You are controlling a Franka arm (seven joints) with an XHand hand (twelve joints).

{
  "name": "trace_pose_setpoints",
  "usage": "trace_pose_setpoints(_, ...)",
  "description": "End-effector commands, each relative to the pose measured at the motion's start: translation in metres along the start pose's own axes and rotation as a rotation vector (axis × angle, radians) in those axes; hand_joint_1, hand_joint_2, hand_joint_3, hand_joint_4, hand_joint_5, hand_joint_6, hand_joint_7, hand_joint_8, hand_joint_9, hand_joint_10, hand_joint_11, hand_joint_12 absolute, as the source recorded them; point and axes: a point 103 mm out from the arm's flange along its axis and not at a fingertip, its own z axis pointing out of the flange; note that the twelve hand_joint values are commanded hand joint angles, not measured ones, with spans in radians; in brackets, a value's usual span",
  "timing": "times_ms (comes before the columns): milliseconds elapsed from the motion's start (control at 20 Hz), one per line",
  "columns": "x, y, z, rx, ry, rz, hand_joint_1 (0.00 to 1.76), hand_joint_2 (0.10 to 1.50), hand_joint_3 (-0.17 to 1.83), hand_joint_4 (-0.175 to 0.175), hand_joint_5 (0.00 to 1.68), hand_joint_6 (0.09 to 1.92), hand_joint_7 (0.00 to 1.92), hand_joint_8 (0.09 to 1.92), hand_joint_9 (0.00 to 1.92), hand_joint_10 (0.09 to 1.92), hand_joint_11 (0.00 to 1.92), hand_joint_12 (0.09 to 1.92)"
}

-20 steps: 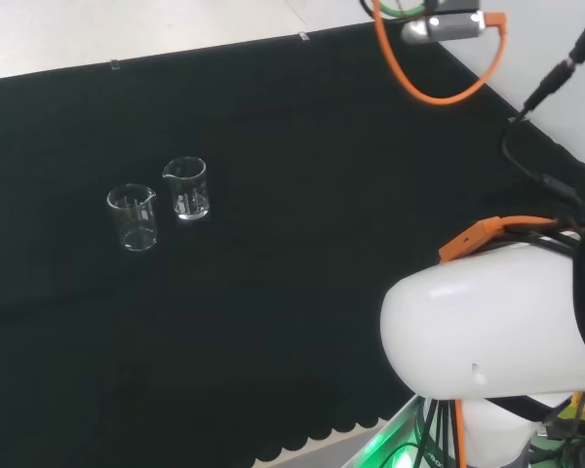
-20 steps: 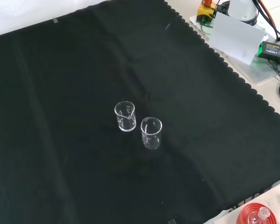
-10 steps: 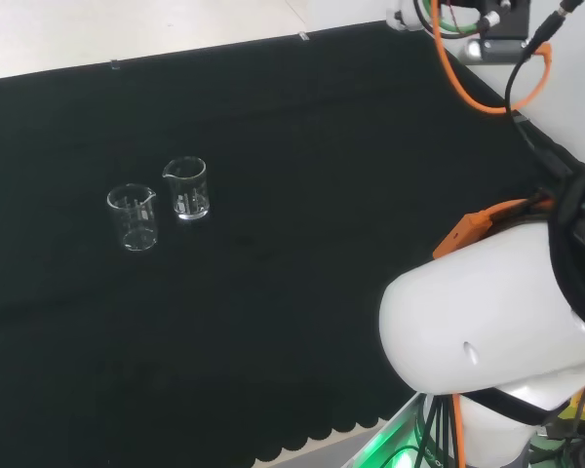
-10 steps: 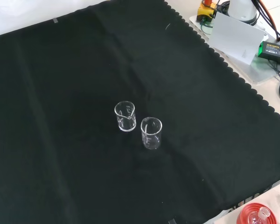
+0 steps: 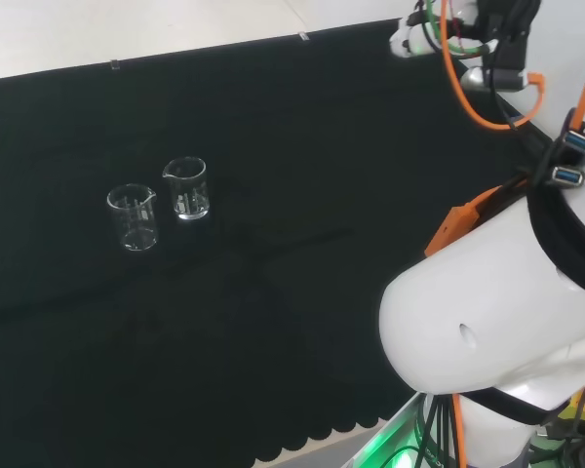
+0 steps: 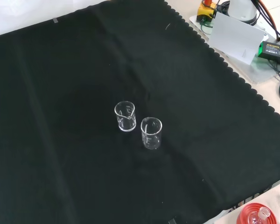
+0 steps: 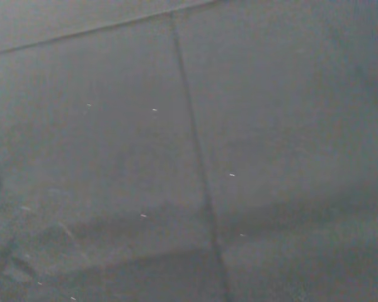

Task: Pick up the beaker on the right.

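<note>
Two small clear glass beakers stand upright side by side on the black cloth. In the head view one beaker (image 5: 186, 187) is to the right and a little farther off, and the other beaker (image 5: 132, 216) is to its left. The front view shows the first beaker (image 6: 125, 115) up and left of the second beaker (image 6: 151, 133). Both look empty. The arm's wrist end with orange cables (image 5: 480, 29) hangs over the cloth's far right corner in the head view, well away from the beakers. Bare black cloth with a crease (image 7: 195, 157) lies under the wrist camera.
A red ribbed stand with a flask (image 6: 256, 214) sits off the cloth at the front view's bottom right. A white card (image 6: 235, 39) and a power unit (image 6: 275, 49) lie beyond the scalloped cloth edge (image 6: 233, 70). The arm's big white link (image 5: 487, 322) stands at the head view's right.
The arm's upper parts have swung: the wrist end with its cables has shifted at the head view's top right, and the white link has turned. Both beakers stand unmoved.
</note>
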Motion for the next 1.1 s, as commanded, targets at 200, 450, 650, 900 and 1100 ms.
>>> trace_pose_setpoints(200, 0.063, 0.052, 0.044, -0.018, 0.081, -0.141, 0.16, 1.29, 0.21, -0.017, 0.27, 0.09, 0.19, 0.51, 0.22, 0.63, 0.00, 1.07)
trace_pose_setpoints(450, 0.084, 0.075, 0.067, 0.003, 0.109, -0.194, 0.21, 1.25, 0.19, -0.018, 0.26, 0.09, 0.19, 0.51, 0.22, 0.63, 0.00, 1.08)
trace_pose_setpoints(650, 0.098, 0.089, 0.083, -0.010, 0.159, -0.237, 0.30, 1.19, 0.17, -0.019, 0.25, 0.09, 0.19, 0.52, 0.25, 0.64, 0.00, 1.13)
trace_pose_setpoints(900, 0.117, 0.106, 0.100, -0.010, 0.201, -0.282, 0.40, 1.10, 0.14, -0.022, 0.27, 0.09, 0.20, 0.53, 0.27, 0.65, 0.00, 1.20)
trace_pose_setpoints(1100, 0.128, 0.121, 0.116, 0.005, 0.211, -0.310, 0.46, 1.05, 0.13, -0.022, 0.26, 0.09, 0.20, 0.54, 0.28, 0.65, 0.00, 1.22)
